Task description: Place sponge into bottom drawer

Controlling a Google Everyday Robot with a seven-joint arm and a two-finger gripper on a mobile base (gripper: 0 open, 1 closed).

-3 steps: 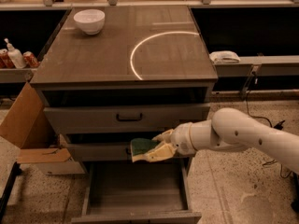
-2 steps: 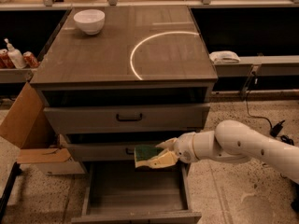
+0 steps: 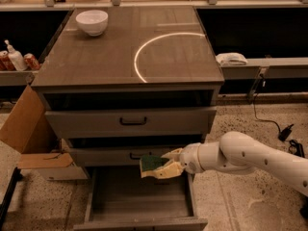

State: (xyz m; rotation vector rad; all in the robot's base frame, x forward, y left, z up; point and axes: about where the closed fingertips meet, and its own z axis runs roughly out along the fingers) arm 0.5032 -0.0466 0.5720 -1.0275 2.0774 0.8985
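The sponge [image 3: 152,164], dark green on yellow foam, is held in my gripper [image 3: 163,165], which is shut on it. The gripper reaches in from the right on a white arm and holds the sponge in front of the middle drawer, above the back part of the bottom drawer [image 3: 139,196]. The bottom drawer is pulled out and its wide grey floor shows nothing in it.
A white bowl [image 3: 92,21] sits at the back left of the cabinet top [image 3: 96,57]. The two upper drawers with black handles [image 3: 133,121] are slightly ajar. An open cardboard box [image 3: 29,138] stands left of the cabinet. A cable and plug [image 3: 284,129] lie on the floor at right.
My gripper with the sponge has moved a little to the right and slightly lower, over the open bottom drawer. Nothing else has moved.
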